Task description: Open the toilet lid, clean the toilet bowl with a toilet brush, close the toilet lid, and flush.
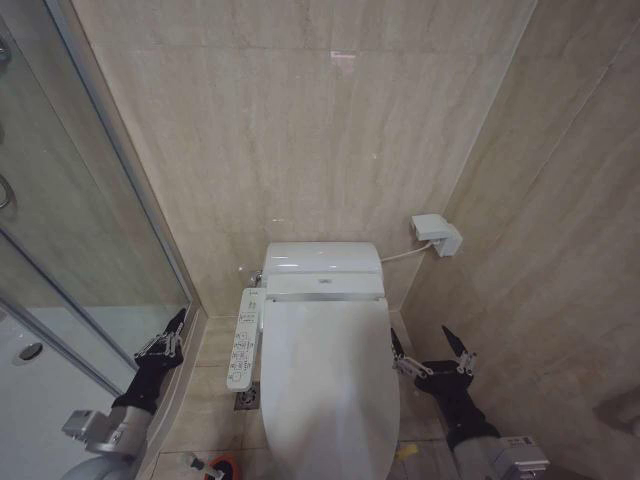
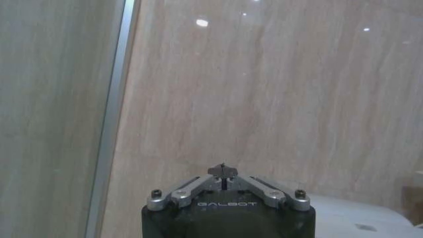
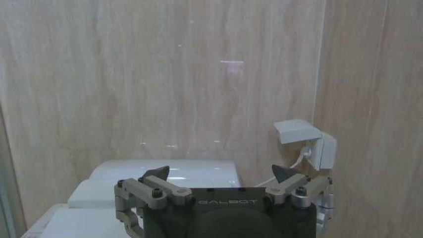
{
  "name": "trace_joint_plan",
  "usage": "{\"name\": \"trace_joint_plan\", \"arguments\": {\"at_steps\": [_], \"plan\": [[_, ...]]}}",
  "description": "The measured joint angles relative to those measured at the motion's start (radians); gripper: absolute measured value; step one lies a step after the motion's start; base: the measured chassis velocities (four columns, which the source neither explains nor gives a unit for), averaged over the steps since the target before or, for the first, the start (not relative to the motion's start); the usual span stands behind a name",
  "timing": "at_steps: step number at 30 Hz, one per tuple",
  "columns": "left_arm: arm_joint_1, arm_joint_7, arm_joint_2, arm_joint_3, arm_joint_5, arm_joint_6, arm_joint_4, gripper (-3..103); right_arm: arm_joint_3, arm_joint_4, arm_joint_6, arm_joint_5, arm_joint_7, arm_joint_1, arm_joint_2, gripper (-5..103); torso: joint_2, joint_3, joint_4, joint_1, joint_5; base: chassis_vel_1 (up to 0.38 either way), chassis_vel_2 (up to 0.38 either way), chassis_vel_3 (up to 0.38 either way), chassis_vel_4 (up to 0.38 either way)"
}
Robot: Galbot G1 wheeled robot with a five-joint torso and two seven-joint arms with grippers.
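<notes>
Lid-opening step; toilet lid (image 1: 325, 385) down flat; right gripper (image 1: 431, 349) spread empty beside it, left gripper (image 1: 172, 333) pinched closed; hook your fingers under the front edge.

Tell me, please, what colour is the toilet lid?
Glossy white; the toilet lid shows best in the head view.

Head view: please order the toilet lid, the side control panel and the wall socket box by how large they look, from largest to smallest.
1. toilet lid, shut over the bowl, by far the largest.
2. control panel beside the lid, long and narrow.
3. socket box on the right wall, smallest, though it is farther from the camera, so its true size is unsure.
</notes>
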State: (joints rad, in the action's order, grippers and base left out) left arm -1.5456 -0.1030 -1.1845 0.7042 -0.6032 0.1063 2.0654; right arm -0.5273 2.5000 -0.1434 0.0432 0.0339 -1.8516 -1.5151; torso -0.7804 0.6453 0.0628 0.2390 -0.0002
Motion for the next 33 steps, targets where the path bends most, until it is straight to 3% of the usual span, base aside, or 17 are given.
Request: {"name": "trace_joint_plan", "arguments": {"at_steps": [22, 33], "plan": [[0.255, -0.063, 0.109, -0.093, -0.087, 0.048, -0.327, 0, 0.0, 0.0, 0.0, 0.0, 0.0, 0.0, 0.0, 100, 0.0, 0.0, 0.0, 0.0, 0.0001, 0.0, 0.0, 0.0, 0.0], [0.386, -0.105, 0.168, -0.223, -0.115, 0.081, -0.491, 0, 0.0, 0.0, 0.0, 0.0, 0.0, 0.0, 0.0, 100, 0.0, 0.0, 0.0002, 0.0, 0.0002, 0.0, 0.0, 0.0, 0.0]]}}
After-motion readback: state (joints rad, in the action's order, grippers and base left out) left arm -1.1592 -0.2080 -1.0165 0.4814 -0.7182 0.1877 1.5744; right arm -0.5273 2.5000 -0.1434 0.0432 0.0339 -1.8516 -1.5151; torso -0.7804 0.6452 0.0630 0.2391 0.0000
